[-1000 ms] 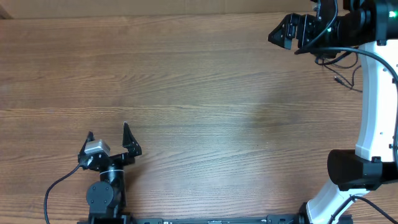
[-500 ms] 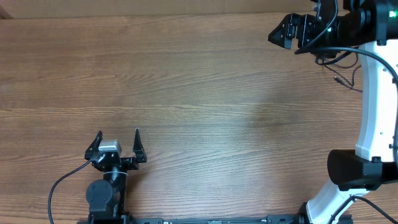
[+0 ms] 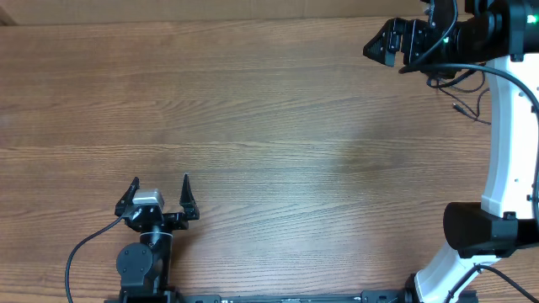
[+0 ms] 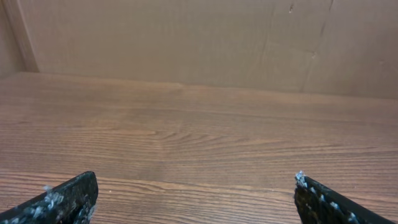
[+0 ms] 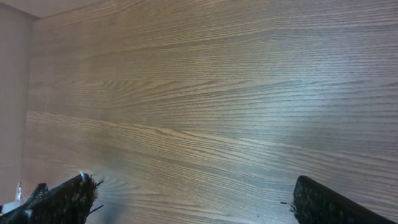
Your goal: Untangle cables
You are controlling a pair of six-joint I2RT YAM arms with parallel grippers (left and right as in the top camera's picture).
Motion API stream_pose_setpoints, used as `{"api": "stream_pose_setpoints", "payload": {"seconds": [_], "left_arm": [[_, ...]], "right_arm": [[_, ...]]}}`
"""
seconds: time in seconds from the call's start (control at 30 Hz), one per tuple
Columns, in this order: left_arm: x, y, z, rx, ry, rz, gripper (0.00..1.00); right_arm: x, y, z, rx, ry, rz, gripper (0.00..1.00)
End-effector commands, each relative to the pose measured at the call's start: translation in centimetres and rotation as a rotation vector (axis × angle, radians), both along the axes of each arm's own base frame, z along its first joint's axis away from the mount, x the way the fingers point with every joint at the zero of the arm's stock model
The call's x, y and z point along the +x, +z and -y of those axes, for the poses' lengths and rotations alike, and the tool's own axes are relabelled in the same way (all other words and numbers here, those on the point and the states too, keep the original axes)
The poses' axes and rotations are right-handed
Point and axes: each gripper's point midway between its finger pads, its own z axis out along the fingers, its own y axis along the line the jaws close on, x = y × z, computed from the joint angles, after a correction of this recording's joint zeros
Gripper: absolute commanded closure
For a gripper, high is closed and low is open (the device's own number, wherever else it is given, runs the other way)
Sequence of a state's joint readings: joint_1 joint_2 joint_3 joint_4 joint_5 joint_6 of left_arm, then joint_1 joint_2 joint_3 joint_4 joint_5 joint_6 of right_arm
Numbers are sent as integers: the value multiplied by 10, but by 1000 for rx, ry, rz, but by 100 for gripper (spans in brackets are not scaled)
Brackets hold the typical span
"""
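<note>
Thin black cables [image 3: 460, 107] lie at the far right of the table under my right arm. A small plug end shows there and the rest is mostly hidden by the arm. My right gripper [image 3: 373, 47] is open and empty, raised over the back right of the table, to the left of the cables. Its wrist view shows only bare wood between the fingers [image 5: 193, 199]. My left gripper [image 3: 160, 181] is open and empty at the front left, far from the cables. Only wood shows between its fingers [image 4: 196, 199].
The wooden table [image 3: 269, 143] fills the view. A cardboard wall [image 4: 186, 37] stands along its back edge. The white right arm [image 3: 509, 143] and its thick black cables run along the right side. The left arm base [image 3: 139, 265] is at the front edge.
My left gripper turned from an angled pose to point straight back and shifted slightly toward the front, then held still. The right arm and the cables have not moved.
</note>
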State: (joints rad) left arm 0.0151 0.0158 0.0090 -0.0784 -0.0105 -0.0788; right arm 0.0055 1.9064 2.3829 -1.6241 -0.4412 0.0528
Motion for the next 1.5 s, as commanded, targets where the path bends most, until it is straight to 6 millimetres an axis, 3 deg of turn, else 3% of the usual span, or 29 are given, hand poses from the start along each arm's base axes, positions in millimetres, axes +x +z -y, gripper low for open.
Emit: {"api": "stream_pose_setpoints", "payload": {"seconds": [0.0, 0.7, 0.87, 0.97, 1.23, 1.37, 1.47], "left_arm": [[0, 1, 1, -20, -9, 9, 0], [0, 1, 1, -20, -9, 9, 0], [0, 1, 1, -20, -9, 9, 0], [0, 1, 1, -20, -9, 9, 0], [0, 1, 1, -20, -9, 9, 0], [0, 1, 1, -20, -9, 9, 0], [0, 1, 1, -20, -9, 9, 0]], "right_arm": [[-2, 9, -1, 6, 0, 27, 0], [-2, 9, -1, 6, -1, 26, 0], [6, 8, 3, -15, -8, 52, 0], [11, -7, 2, -13, -6, 29, 0], [16, -99, -17, 53, 41, -63, 0], [2, -132, -20, 52, 51, -44, 0], [-9, -139, -19, 48, 50, -3, 0]]}}
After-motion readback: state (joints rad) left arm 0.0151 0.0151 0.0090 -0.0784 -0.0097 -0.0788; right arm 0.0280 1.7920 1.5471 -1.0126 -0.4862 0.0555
